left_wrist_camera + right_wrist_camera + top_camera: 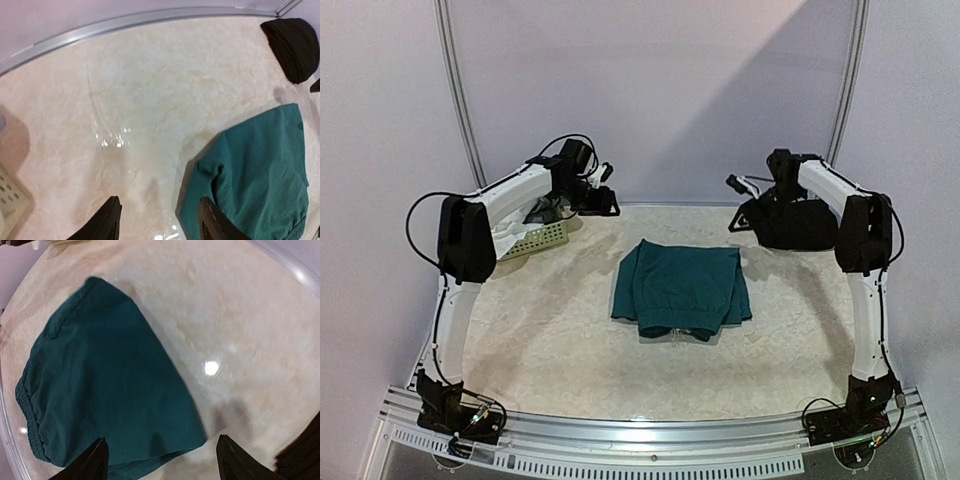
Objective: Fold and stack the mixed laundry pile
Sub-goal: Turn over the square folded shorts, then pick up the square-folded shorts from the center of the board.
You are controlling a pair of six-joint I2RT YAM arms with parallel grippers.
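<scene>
on the pale marbled table the dark teal shorts lie folded flat at centre, gathered waistband nearest the arms. folded black trousers sit far right. left gripper and right gripper gape apart, both empty.

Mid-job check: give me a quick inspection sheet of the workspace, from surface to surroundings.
Surface: pale marbled table, glossy, with light glare.
Job's things: teal shorts folded flat at centre; black garment folded at far right, under the right arm.
Clutter: perforated basket at far left, beside the left arm.
Grippers: left gripper and right gripper both open, empty, raised above the table.
Cables: black cable loops off the left arm, away from the cloth.
Surroundings: plain walls; metal rail along the near edge.
</scene>
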